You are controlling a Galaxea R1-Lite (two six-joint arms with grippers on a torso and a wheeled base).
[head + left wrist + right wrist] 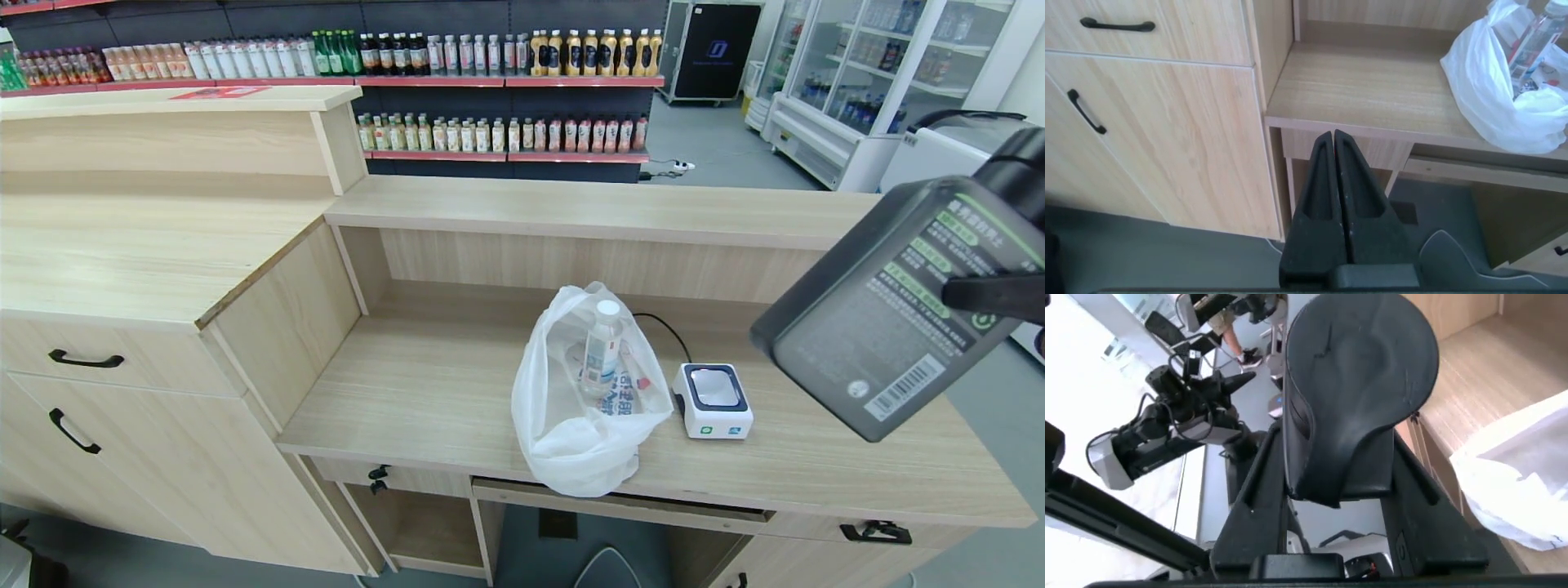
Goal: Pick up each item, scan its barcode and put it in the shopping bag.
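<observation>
Heads up on where you're at: your right gripper (pixel 1341 478) has its jaws clamped on the dark grey bottle (pixel 890 318), holding it up in the air off to the right of the scanner (pixel 713 400), tilted with the cap end highest. The left gripper (pixel 1333 143) hangs low in front of the bench (pixel 424 384) with its jaws pressed together on nothing.

Stuff I'd watch:

- The barcode (pixel 904 387) sits near the bottle's bottom end and faces up toward the head camera. The scanner window faces up too, so if you just lower the bottle as it is, I doubt it reads. You'd need to roll the wrist so that label side looks down at the window.
- The jaws seem to grip nearer the cap half, so the fat end hangs out. Looks like a heavy bottle, and a quick wrist roll could make it pivot or slide in the grip.
- The shopping bag (pixel 571 408) sits just beside the scanner, floppy, and bulges a little over the bench's front edge. Catch its rim on the way in and you may drag it off or fold the mouth shut.
- There's a clear bottle (pixel 602 347) standing inside the bag. Drop the grey one from too high and it probably knocks that over.
</observation>
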